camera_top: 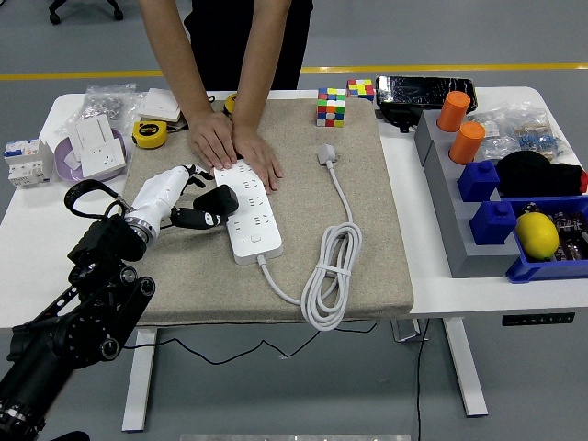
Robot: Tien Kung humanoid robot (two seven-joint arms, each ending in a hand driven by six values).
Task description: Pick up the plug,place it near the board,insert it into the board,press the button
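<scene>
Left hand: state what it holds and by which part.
The left hand holds the black plug by its rear end; the front of the plug lies at the left edge of the white power strip.

A black plug [217,203] lies tilted at the left edge of the white board [247,208], apparently touching it.

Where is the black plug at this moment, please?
In the head view, the black plug is left of centre, held in the robot's left hand at the left edge of the white power strip, on the beige mat.
</scene>
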